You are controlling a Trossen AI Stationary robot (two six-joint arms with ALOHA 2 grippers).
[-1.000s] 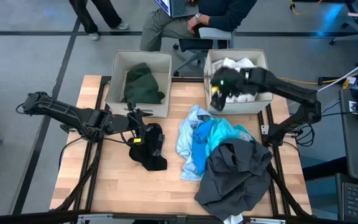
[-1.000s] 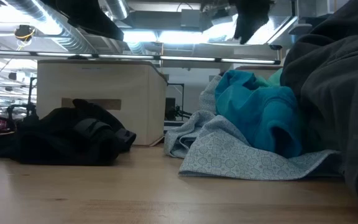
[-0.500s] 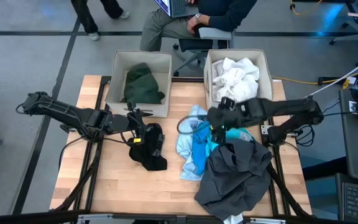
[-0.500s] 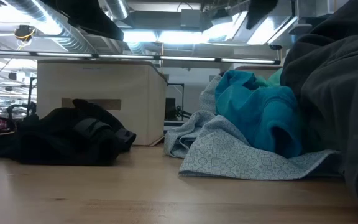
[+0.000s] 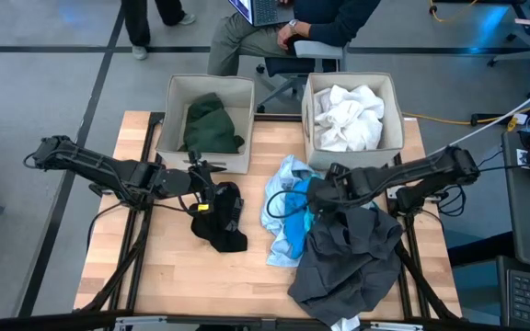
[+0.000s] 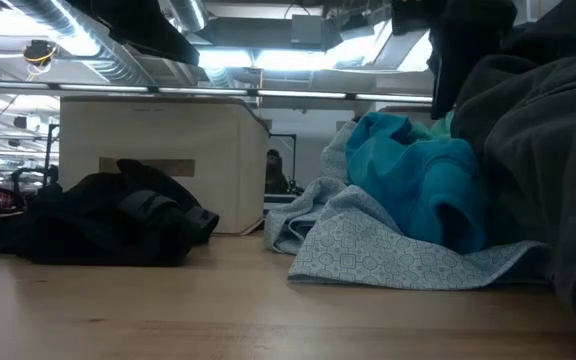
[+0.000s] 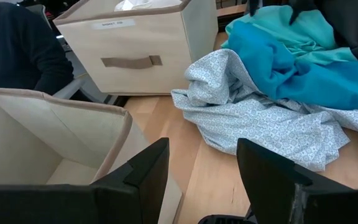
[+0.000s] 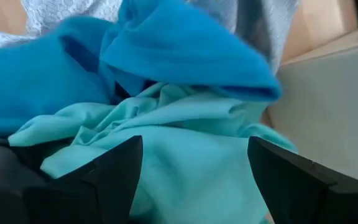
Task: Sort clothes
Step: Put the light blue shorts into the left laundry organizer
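The clothes lie partly in a pile at the table's right. The pile holds a pale blue garment (image 5: 277, 207), a turquoise one (image 5: 300, 213) (image 8: 185, 143) and a big dark grey one (image 5: 348, 262). My right gripper (image 5: 325, 188) (image 8: 194, 180) is open and points down just above the turquoise garment. A small black garment (image 5: 221, 221) lies flat left of the pile. Over its far edge my left gripper (image 5: 208, 184) (image 7: 201, 174) hangs open with nothing between its fingers. A dark green garment (image 5: 212, 124) lies in the left bin and a white one (image 5: 346, 115) in the right bin.
Two beige fabric bins (image 5: 175, 110) (image 5: 396, 119) stand side by side at the table's far edge. Bare wood shows along the near left (image 5: 182, 276). A seated person (image 5: 302, 23) is just beyond the far edge.
My right gripper has swung from above the right bin with the white garment toward the table's near edge and down. It now stands over the turquoise garment in the pile. The clothes have not moved.
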